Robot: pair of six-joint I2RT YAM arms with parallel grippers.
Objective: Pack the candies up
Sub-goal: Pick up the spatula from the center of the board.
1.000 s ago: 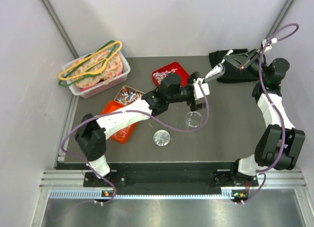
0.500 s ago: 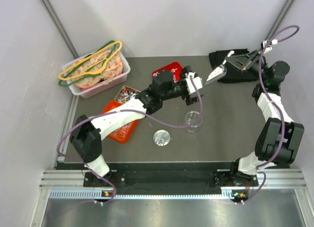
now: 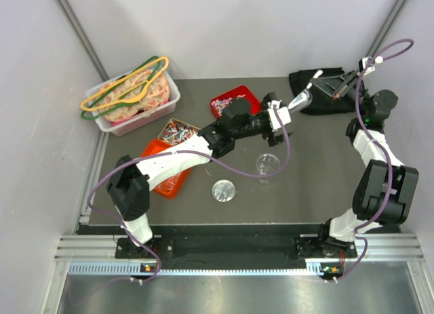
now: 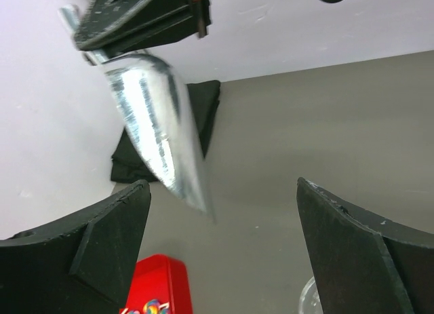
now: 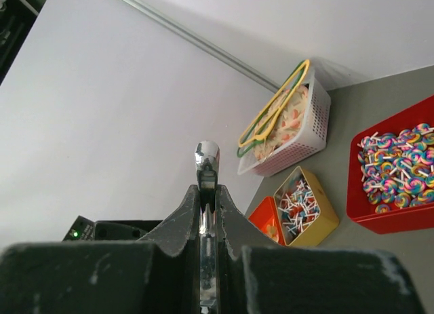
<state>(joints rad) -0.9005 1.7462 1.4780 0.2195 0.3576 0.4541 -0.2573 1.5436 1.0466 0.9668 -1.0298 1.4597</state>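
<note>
Left claw [image 4: 224, 249] is hovering spread beside the scoop [image 4: 159, 138] your right claw [image 5: 207, 212] is pinching at upper right; closing off-centre, you are risking knocking it loose.

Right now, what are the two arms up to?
The right gripper is shut on a metal scoop, holding it in the air over the far side of the table. The left gripper is open, its fingers either side of the scoop's bowl without touching it. The candies lie in the red tray and yellow tray. The clear jar stands on the table, a round lid nearby.
</note>
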